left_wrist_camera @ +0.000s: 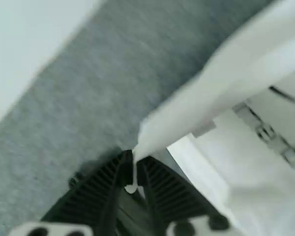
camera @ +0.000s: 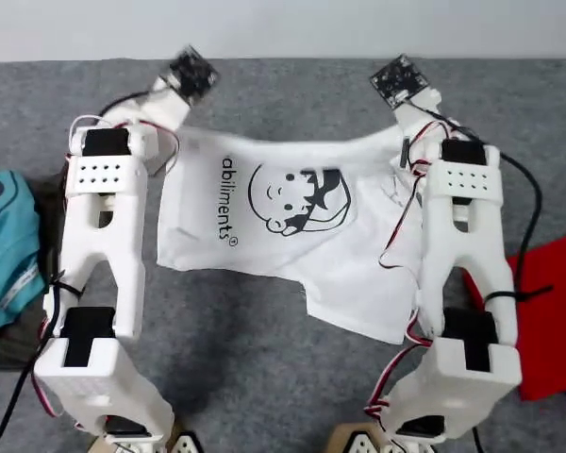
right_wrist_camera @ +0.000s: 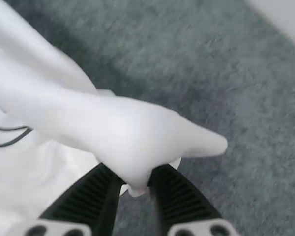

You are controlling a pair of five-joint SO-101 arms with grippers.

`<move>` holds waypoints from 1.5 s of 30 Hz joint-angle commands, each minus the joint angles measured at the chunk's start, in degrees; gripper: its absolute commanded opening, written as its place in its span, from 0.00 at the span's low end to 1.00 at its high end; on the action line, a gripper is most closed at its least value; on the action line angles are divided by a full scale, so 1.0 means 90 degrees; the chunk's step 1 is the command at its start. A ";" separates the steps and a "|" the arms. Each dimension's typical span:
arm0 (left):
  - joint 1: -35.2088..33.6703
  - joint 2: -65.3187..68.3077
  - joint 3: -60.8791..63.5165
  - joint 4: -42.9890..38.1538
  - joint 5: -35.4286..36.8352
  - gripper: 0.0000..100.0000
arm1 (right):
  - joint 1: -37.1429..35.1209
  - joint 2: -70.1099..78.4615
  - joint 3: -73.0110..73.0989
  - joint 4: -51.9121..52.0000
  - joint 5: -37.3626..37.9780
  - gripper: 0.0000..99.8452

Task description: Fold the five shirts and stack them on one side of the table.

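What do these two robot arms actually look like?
The left arm and right arm are blocky white shells with black motors at the joints and thin red, black and white cables. The left gripper and right gripper have black ribbed fingers.

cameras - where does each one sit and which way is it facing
High view: fixed overhead, looking down on the table; the left arm and right arm show, with the white shirt between them.
Left wrist view: on the left arm, looking along the left fingers, shut on a shirt corner.
Right wrist view: on the right arm, looking along the right fingers, shut on another corner.
Shared: all three show the shirt and the table.
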 commanded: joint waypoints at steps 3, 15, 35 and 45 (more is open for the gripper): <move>-0.0078 -0.0039 -0.0317 0.1387 -0.0977 0.00 | -0.0054 -0.0562 -0.0615 0.1294 0.0537 0.01; -0.0274 -0.0010 0.0132 0.2159 -0.2032 0.00 | -0.0015 -0.0728 -0.0547 0.4098 0.1553 0.01; -0.0645 -0.0088 0.0230 0.2061 -0.2012 0.14 | 0.0054 -0.0796 -0.1045 0.4996 0.1553 0.28; -0.0781 -0.0039 -0.0728 0.2081 -0.2012 0.14 | -0.0142 -0.0698 -0.1631 0.4821 0.1514 0.28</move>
